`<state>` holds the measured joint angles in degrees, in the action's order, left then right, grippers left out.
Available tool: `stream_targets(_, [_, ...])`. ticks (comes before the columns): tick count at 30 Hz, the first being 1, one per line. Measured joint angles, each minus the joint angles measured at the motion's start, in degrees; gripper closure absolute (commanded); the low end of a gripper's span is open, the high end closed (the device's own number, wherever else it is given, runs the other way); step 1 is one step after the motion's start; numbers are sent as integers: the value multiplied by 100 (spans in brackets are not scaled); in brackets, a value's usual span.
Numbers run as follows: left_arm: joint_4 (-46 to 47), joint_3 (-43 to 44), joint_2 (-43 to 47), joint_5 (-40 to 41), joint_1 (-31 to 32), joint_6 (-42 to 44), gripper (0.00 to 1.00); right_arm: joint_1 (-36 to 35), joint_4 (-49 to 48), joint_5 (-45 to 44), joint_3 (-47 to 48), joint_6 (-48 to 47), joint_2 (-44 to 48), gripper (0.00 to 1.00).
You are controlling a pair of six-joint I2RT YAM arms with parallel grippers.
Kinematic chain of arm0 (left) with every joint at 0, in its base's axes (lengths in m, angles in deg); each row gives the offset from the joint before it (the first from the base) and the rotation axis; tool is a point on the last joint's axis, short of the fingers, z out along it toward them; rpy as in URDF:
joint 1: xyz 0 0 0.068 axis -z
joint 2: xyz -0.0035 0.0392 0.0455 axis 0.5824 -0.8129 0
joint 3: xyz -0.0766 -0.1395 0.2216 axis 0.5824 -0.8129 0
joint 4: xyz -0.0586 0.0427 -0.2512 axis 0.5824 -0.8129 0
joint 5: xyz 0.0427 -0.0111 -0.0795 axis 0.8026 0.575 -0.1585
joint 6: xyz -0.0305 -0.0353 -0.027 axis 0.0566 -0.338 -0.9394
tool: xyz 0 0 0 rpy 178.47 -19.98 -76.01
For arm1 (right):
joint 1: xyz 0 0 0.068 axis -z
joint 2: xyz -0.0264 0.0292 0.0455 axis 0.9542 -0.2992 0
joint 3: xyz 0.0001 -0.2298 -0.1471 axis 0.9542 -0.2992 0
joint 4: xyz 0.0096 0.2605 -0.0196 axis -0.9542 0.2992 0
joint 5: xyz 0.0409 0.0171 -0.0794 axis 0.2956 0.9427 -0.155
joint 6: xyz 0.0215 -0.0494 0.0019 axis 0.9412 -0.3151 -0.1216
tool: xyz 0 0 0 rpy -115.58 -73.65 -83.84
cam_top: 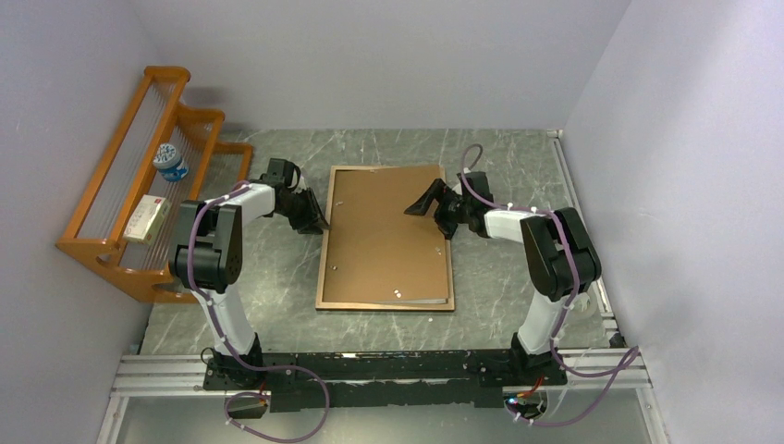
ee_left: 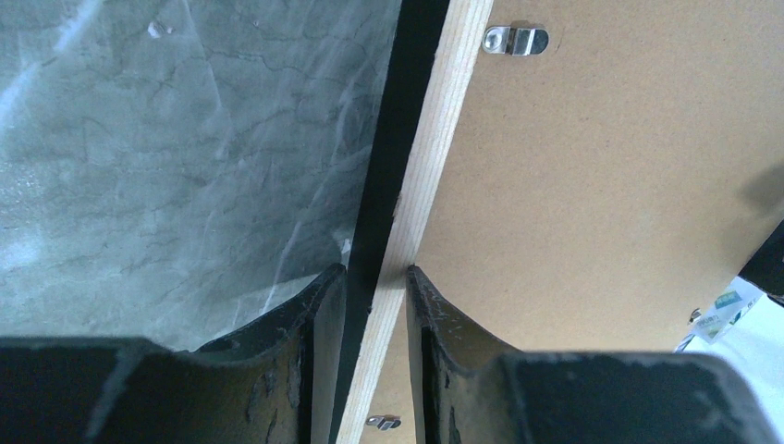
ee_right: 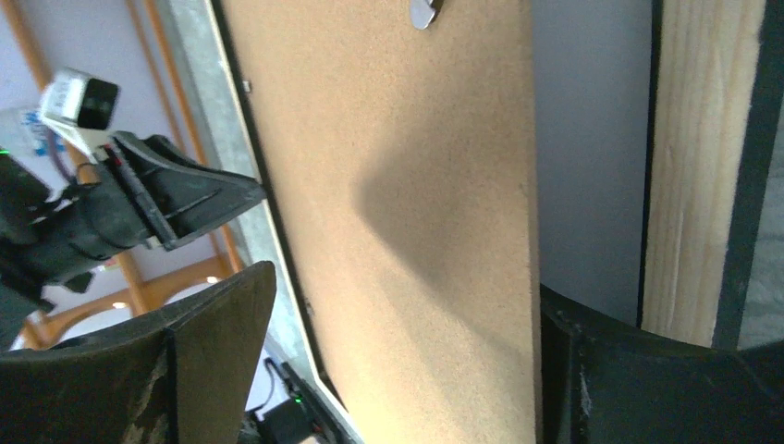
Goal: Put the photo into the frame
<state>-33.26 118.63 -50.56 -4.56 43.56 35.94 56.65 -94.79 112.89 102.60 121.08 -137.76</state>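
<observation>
the frame (ee_left: 438,120) lies back-up with the brown backing board (cam_top: 384,236) over it, so its front and whatever's under the board are hidden. labels on the bottle (cam_top: 170,163) and box (cam_top: 146,219) on the orange rack (cam_top: 168,76) at 9 o'clock are too small to read. the white printed thing (ee_left: 749,333) at 4 o'clock in the left wrist view is cut off by the edge.

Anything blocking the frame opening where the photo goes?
Yes. The brown backing board lies in the frame, which is back side up, and covers nearly the whole opening. It likely only has to be pressed into place.
</observation>
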Motion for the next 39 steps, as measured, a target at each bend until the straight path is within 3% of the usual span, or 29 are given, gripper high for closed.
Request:
stream_targets(8, [-256,105,0,181,17,37,59,-227,2140,-739,1060,-798,129,2])
stream_targets(17, [-391,151,0,229,17,111,56,-197,3558,-1351,1165,-1429,492,1])
stream_targets(28, [-457,151,0,225,17,114,55,-111,4081,-2214,1174,-1869,1014,2])
stream_targets(39, [-549,162,-4,118,17,111,63,-304,4334,-2472,1259,-2529,684,18])
